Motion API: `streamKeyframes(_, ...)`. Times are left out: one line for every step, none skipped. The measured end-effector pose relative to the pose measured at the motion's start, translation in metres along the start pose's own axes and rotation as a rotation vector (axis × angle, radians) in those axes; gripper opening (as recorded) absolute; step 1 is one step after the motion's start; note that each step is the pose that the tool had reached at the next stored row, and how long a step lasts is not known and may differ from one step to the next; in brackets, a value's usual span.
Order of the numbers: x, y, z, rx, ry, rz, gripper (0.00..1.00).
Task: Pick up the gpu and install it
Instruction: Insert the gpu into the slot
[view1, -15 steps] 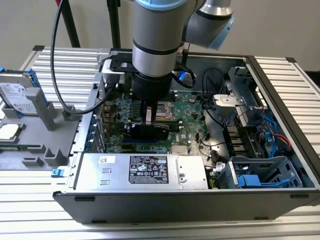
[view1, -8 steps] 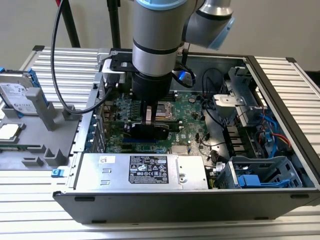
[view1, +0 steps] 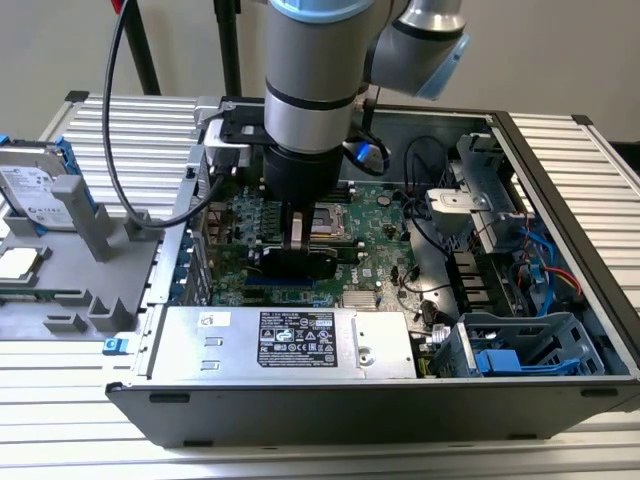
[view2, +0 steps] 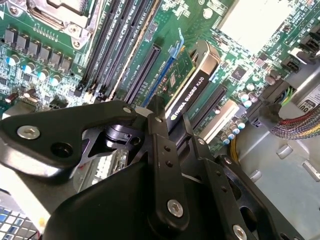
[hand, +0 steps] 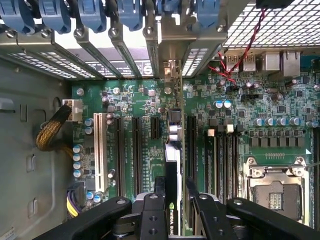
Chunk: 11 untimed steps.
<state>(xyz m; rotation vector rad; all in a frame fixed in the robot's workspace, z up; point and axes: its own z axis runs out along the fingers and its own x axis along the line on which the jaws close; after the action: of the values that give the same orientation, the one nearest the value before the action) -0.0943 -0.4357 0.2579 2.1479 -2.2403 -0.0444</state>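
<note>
Inside case (view1: 560, 330), gripper (hand: 172, 192) clamping gpu (hand: 172, 165)

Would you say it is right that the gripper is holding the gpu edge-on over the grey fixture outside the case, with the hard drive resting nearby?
Not quite. The gripper holds the gpu edge-on inside the open computer case, above the motherboard and its expansion slots, as both wrist views show. The grey fixture stands outside the case at the exterior view's left, with the hard drive beside it.

The hand (hand: 172, 200) hides the gpu's (hand: 172, 160) near end; its seating perhaps incomplete, hard to tell.
</note>
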Motion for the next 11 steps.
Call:
streamKeyframes(0.0, 0.0, 0.0006, 0.0005, -0.0006, 0.0, 0.0)
streamKeyframes(0.0001, 0.0, 0.0008, 0.0007, -0.001, 0.0, 0.0)
streamKeyframes(0.0001, 0.0, 0.0009, 0.0007, -0.0011, 0.0, 0.0)
streamKeyframes(0.0003, -0.0001, 0.0009, 0.0007, -0.0011, 0.0, 0.0)
streamKeyframes(0.0008, -0.0001, 0.0009, 0.0007, -0.0012, 0.0, 0.0)
streamKeyframes(0.0014, -0.0002, 0.001, 0.0008, -0.0013, 0.0, 0.0)
streamKeyframes(0.0023, -0.0003, 0.0013, 0.0014, -0.0021, 0.0, 0.0)
streamKeyframes(0.0031, -0.0003, 0.0012, 0.001, -0.002, 0.001, 0.0)
streamKeyframes(0.0037, -0.0002, 0.0009, 0.0007, -0.0013, 0.002, 0.0)
streamKeyframes(0.0038, -0.0001, 0.0009, 0.0006, -0.001, 0.002, 0.0)
streamKeyframes(0.0038, -0.0002, 0.0012, 0.0006, -0.0011, 0.003, 0.0)
